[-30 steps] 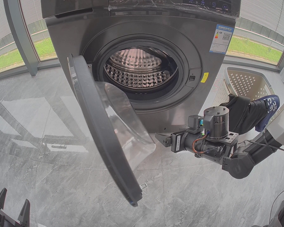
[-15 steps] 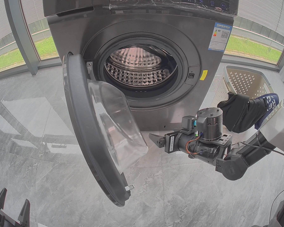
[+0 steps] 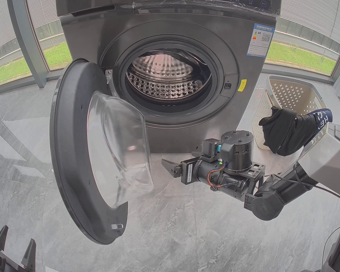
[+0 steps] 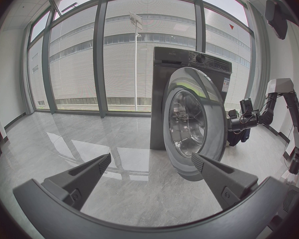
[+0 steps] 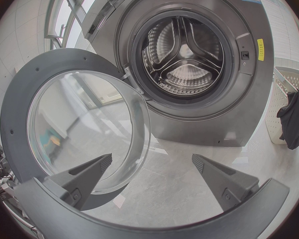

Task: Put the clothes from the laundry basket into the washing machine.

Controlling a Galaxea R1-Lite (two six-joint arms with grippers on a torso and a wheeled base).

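Dark clothes [image 3: 287, 131] hang crumpled over the rim of the laundry basket [image 3: 291, 91], right of the washing machine [image 3: 200, 38]. Its door [image 3: 68, 152] has swung wider to the left. The right gripper [image 3: 167, 165], fingers spread and empty, has moved left as well.

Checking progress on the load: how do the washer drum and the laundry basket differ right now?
The drum is shiny metal and holds no clothes; the laundry basket is pale plastic with dark clothes draped over its rim. The drum opens forward, the basket upward. Both have perforated walls.
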